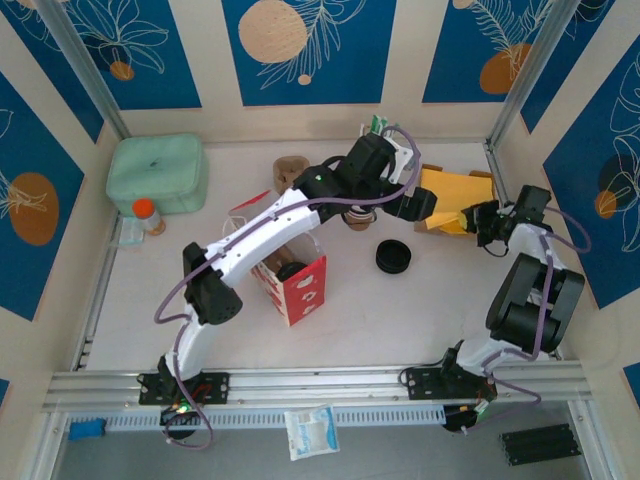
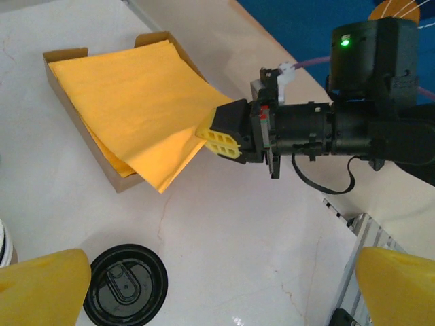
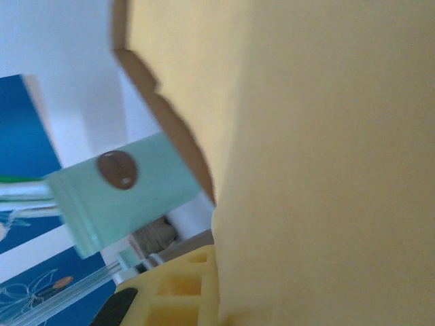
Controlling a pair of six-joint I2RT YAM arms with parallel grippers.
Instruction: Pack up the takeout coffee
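While the white tabletop [image 1: 350, 330] lies under both arms, the left arm reaches from its base across the middle toward the far right. Its wrist hangs above the table beside the right arm's claw.

At the far left stands a mint-green lidded plastic box [image 1: 158, 172]. Near the middle, a red and white paper bag [image 1: 303, 287] stands upright with its mouth open, partly under the left arm. The takeout coffee [image 1: 291, 270] appears to stand on the table beyond and right of this bag, under the left arm. Only a dark round top shows in the bag's mouth, so I cannot be sure what is in there.

At the far right lies a shallow brown cardboard tray [image 2: 66, 53] holding yellow paper sheets. The right gripper [image 2: 219, 136] is clamped tight on the near corner of the top yellow sheet [image 2: 136, 102], whose corner sticks out past the tray's edge. In the right wrist view that sheet sits close against the yellow finger [image 3: 177, 292].

The left gripper [image 2: 217, 288] is spread wide with nothing between its yellow fingers [image 2: 41, 288], and it touches nothing.

A round black plastic lid [image 2: 126, 284] lies flat on the table just below the left claw. It is well apart from the tray and right of the bag.
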